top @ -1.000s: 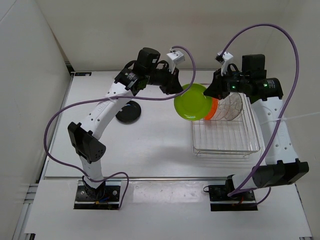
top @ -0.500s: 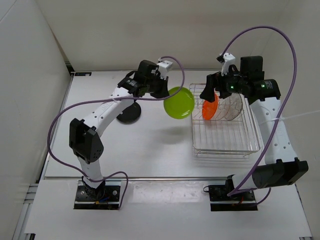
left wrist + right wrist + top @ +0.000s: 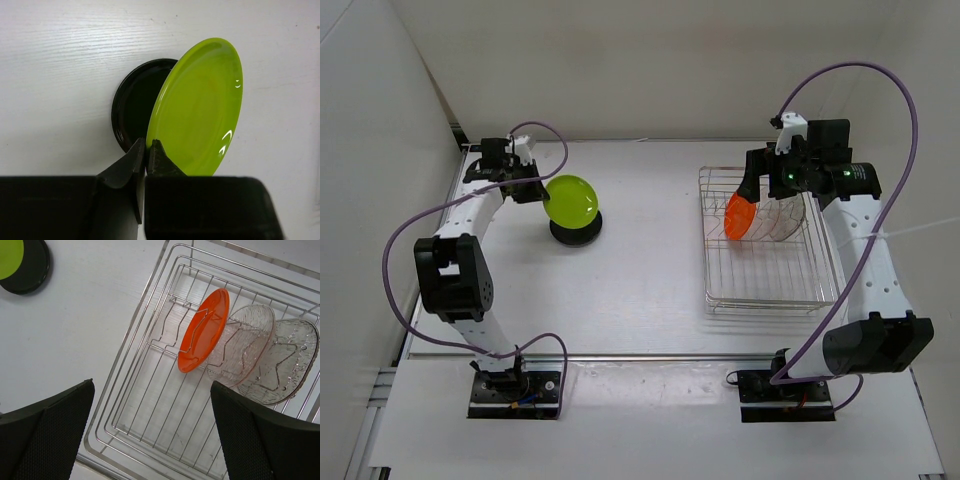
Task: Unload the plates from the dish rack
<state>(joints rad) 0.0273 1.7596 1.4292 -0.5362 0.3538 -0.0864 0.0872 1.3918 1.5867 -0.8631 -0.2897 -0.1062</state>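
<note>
Lime green plate (image 3: 200, 105), rim pinched in the left gripper (image 3: 146, 150), should level out before release onto the black plate (image 3: 134, 107) just ahead.

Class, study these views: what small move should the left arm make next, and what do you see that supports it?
Probably lower and level the green plate onto the black plate, then open. The left gripper pinches the green plate's rim, holding it tilted over the black plate, which lies flat on the table.
</note>
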